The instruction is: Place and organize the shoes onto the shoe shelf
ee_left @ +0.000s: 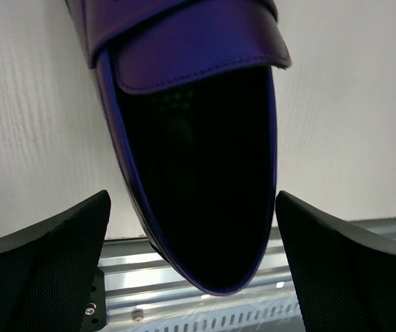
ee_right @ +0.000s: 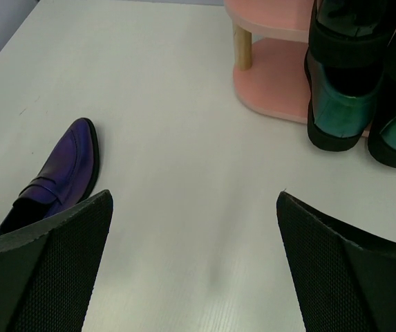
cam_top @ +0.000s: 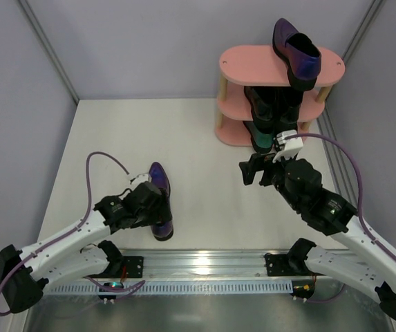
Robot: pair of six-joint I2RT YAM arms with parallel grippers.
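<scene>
Claw of left arm point(ee_left: 192, 207), jaws apart, over purple loafer point(ee_left: 191, 48)

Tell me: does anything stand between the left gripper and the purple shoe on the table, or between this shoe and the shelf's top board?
Nothing visible does. The open left gripper straddles the purple shoe. The top board has room beside the other purple shoe; the right gripper hovers near the shelf.

White arms point(cam_top: 52, 250) carry black joints point(cam_top: 322, 206), purple cables point(cam_top: 99, 153), black textured gripper fingers point(ee_left: 45, 266).
</scene>
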